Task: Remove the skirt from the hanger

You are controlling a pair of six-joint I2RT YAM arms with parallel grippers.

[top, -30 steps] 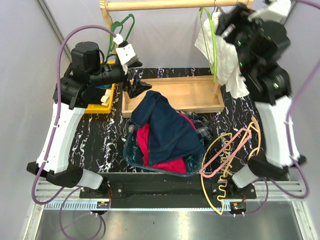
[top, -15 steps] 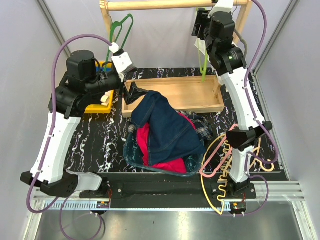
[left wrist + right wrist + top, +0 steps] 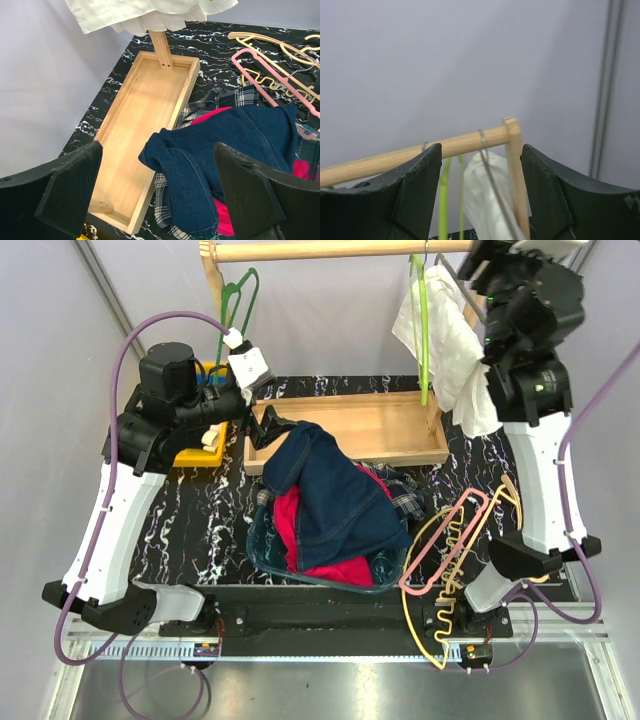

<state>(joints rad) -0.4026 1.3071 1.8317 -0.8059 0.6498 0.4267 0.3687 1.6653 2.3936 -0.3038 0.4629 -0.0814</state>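
The dark denim garment (image 3: 335, 495) lies crumpled over a red T-shirt in the basket (image 3: 262, 545); in the left wrist view the denim garment fills the lower right. The pale pink hanger (image 3: 447, 540) lies bare on the table to the right of the basket, apart from the denim garment, and shows at the upper right as hanger (image 3: 255, 70). My left gripper (image 3: 268, 418) hovers open over the wooden tray's left end, just behind the denim garment, nothing between its fingers (image 3: 70, 185). My right gripper (image 3: 480, 268) is raised at the rail's right end, open and empty (image 3: 480, 150).
A wooden tray (image 3: 370, 430) forms the foot of the clothes rail (image 3: 330, 250). The white skirt (image 3: 445, 340) on a wire hanger and green hangers (image 3: 245, 295) hang from it. A plaid shirt (image 3: 405, 495) lies under the denim garment. Yellow hangers (image 3: 450, 590) lie at front right, a yellow box (image 3: 195, 452) at left.
The right arm swung left along the rail, in front of the white skirt, then back up to the rail's right end. The left arm, denim garment and pink hanger stayed put.
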